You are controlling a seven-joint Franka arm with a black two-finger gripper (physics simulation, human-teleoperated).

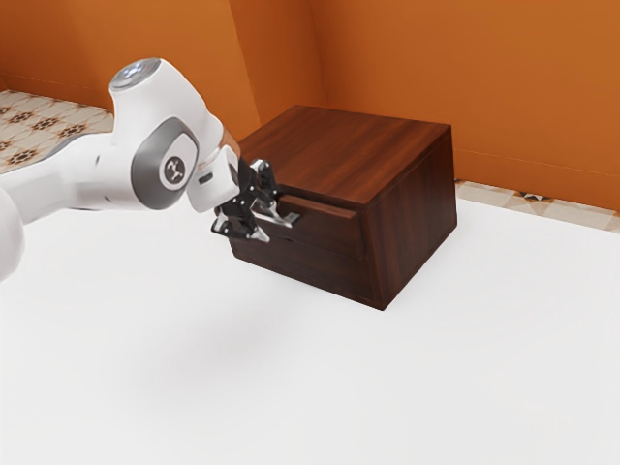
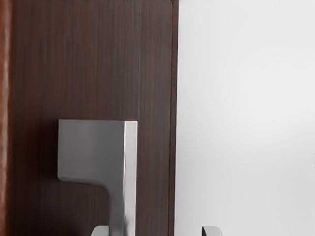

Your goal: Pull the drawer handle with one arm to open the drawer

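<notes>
The white arm comes in from the exterior view's left, low over the white table and level with the upper part of the cabinet. That height fits a straight, level pull. Its black gripper sits right at the front of the cabinet with the silver handle inside its spread.

The wrist view looks straight at the handle. Its bar runs down between the two fingertips. One tip is just beside the bar, and the other stands well apart from it with bare table behind. So the hand is wide open and grips nothing: the handle is framed by the fingers but not pinched.

Behind the handle is the drawer, the upper panel of the dark wooden cabinet. A dark line runs along its top edge. I cannot tell whether that means it is out by a crack. It looks shut or very nearly so, which means the task is barely begun.

The fingers need to close on the bar before any pull. If they pull while open, the near tip might hook the bar, but it could also slip off.
</notes>
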